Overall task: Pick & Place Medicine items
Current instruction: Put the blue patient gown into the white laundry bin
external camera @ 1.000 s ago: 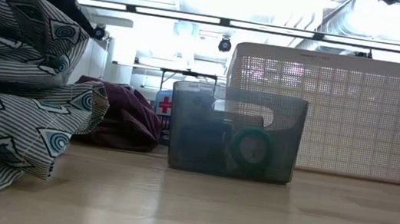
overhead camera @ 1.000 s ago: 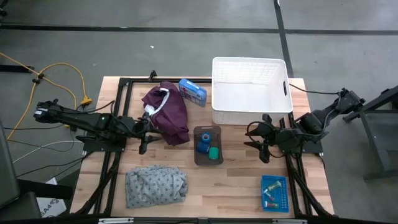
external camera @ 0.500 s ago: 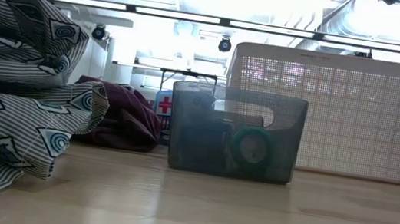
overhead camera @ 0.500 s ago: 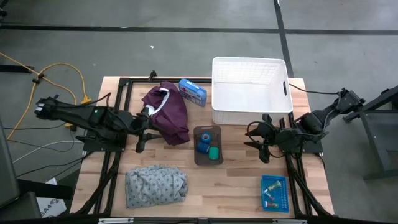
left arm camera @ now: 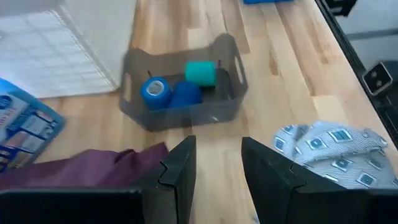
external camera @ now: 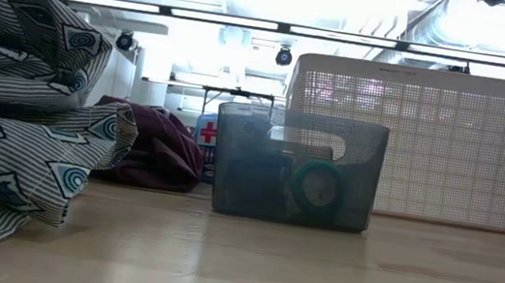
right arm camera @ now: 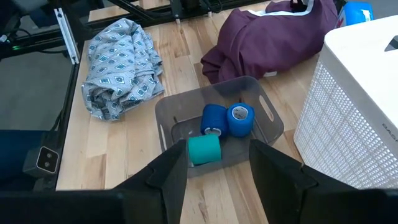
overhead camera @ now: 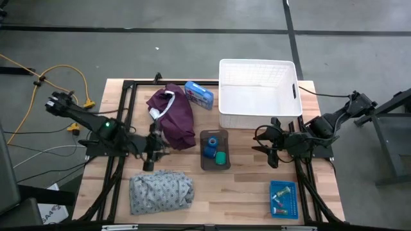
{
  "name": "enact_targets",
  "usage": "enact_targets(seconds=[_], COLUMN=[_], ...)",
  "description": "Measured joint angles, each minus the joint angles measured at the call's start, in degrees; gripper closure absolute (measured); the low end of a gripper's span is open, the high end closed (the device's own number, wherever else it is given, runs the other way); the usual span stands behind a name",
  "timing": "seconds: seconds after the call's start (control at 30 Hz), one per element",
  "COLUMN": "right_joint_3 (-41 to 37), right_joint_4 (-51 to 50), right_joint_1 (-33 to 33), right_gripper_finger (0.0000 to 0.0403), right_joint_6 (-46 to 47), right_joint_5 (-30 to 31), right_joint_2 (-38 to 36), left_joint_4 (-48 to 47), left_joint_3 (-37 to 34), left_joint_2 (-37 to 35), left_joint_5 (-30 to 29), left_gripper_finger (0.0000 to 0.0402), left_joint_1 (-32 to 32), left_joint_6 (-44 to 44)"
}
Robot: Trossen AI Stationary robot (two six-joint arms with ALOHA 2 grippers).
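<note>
Rolls, two blue (overhead camera: 210,147) and one green (overhead camera: 221,158), lay in the grey bin (overhead camera: 214,167) at mid-desk in the high view; more pieces sat in a blue tray (overhead camera: 283,198). Both arms hovered empty, so a pick seemingly remained ahead, calling for descent into the bin. Left wrist view showed the left pincer (left arm camera: 217,163) slightly apart, touching nothing. Right wrist view showed the right pincer (right arm camera: 219,163) apart, unladen, near the bin.
</note>
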Motion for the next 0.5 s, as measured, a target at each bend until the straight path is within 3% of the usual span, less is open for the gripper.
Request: enact_targets(seconds=[0.5], right_joint_3=[0.0], right_joint_4=[0.0], right_joint_1=[0.0], right_gripper_finger=[0.0243], right_joint_6=[0.0], right_joint_5=[0.0], right_joint_2=[0.0], left_joint_4=[1.7], left_joint_3=[0.0], left_joint_2=[8.2], left_joint_5=[-0.1], left_gripper_finger=[0.0279], left_joint_1=[-17.8], left_joint_6=[-16.0])
